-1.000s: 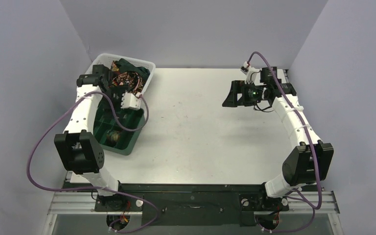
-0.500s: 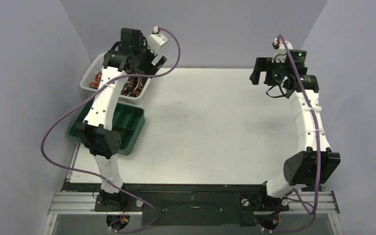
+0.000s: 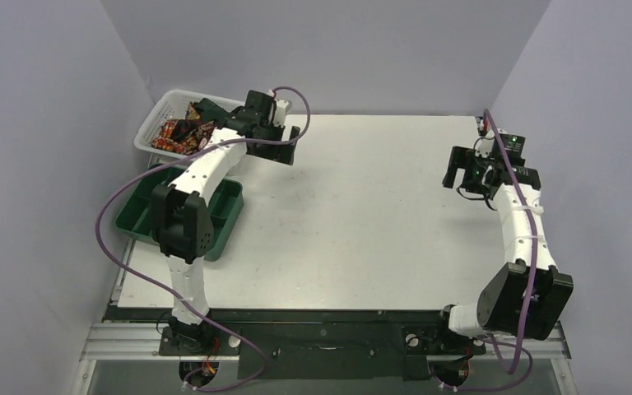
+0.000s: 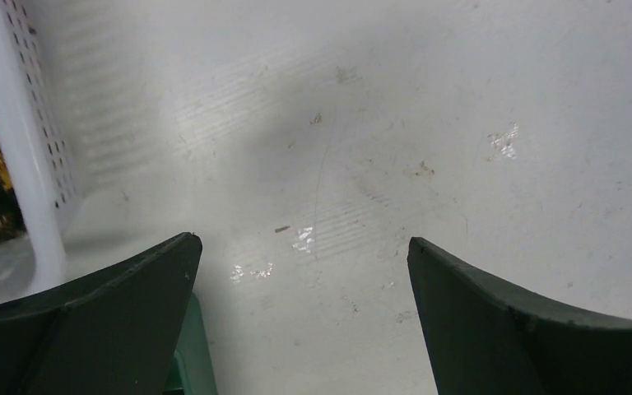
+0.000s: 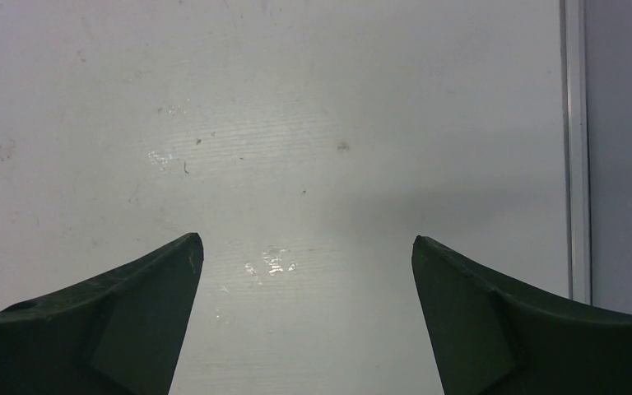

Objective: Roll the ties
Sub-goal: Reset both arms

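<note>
Fabric ties (image 3: pixel 177 132) lie bunched in the white basket (image 3: pixel 146 134) at the upper left, at least one already lies rolled in the green tray, and the left gripper (image 4: pixel 300 255) and right gripper (image 5: pixel 306 251) gape wide, holding nothing.

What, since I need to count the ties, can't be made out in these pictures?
Top view: ties heaped in the basket, too small and tangled to count; left arm covers the basket's right end.
Top view: the arm hides the tray's middle.
Left wrist view: frame edge cuts off the basket, only a sliver of ties shows.
</note>
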Robot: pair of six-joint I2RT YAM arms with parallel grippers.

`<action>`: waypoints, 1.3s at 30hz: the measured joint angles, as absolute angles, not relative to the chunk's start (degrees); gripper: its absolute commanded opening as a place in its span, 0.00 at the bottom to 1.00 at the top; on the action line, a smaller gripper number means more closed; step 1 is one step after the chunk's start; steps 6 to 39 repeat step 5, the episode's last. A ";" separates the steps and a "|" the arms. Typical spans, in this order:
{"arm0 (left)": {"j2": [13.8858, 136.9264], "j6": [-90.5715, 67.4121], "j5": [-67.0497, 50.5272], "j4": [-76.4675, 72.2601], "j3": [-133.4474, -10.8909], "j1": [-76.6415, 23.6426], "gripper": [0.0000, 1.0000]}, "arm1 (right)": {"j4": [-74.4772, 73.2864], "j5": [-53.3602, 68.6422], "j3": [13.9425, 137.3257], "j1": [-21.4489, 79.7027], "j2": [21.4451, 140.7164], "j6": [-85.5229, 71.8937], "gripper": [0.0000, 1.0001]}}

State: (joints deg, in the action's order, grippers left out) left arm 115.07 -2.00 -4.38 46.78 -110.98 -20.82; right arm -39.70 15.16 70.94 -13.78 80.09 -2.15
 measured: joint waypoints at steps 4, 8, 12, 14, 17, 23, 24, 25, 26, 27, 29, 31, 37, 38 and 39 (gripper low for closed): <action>115.04 -4.34 -3.18 46.11 -106.59 -20.67 0.97 | -39.42 14.55 69.52 -13.74 76.31 -1.93 0.92; 114.98 -4.45 -2.94 45.82 -106.52 -20.69 0.97 | -39.18 14.39 69.52 -13.74 75.68 -1.78 0.92; 114.98 -4.45 -2.94 45.82 -106.52 -20.69 0.97 | -39.18 14.39 69.52 -13.74 75.68 -1.78 0.92; 114.98 -4.45 -2.94 45.82 -106.52 -20.69 0.97 | -39.18 14.39 69.52 -13.74 75.68 -1.78 0.92; 114.98 -4.45 -2.94 45.82 -106.52 -20.69 0.97 | -39.18 14.39 69.52 -13.74 75.68 -1.78 0.92; 114.98 -4.45 -2.94 45.82 -106.52 -20.69 0.97 | -39.18 14.39 69.52 -13.74 75.68 -1.78 0.92; 114.98 -4.45 -2.94 45.82 -106.52 -20.69 0.97 | -39.18 14.39 69.52 -13.74 75.68 -1.78 0.92; 114.98 -4.45 -2.94 45.82 -106.52 -20.69 0.97 | -39.18 14.39 69.52 -13.74 75.68 -1.78 0.92; 114.98 -4.45 -2.94 45.82 -106.52 -20.69 0.97 | -39.18 14.39 69.52 -13.74 75.68 -1.78 0.92; 114.98 -4.45 -2.94 45.82 -106.52 -20.69 0.97 | -39.18 14.39 69.52 -13.74 75.68 -1.78 0.92; 114.98 -4.45 -2.94 45.82 -106.52 -20.69 0.97 | -39.18 14.39 69.52 -13.74 75.68 -1.78 0.92; 114.98 -4.45 -2.94 45.82 -106.52 -20.69 0.97 | -39.18 14.39 69.52 -13.74 75.68 -1.78 0.92; 114.98 -4.45 -2.94 45.82 -106.52 -20.69 0.97 | -39.18 14.39 69.52 -13.74 75.68 -1.78 0.92; 114.98 -4.45 -2.94 45.82 -106.52 -20.69 0.97 | -39.18 14.39 69.52 -13.74 75.68 -1.78 0.92; 114.98 -4.45 -2.94 45.82 -106.52 -20.69 0.97 | -39.18 14.39 69.52 -13.74 75.68 -1.78 0.92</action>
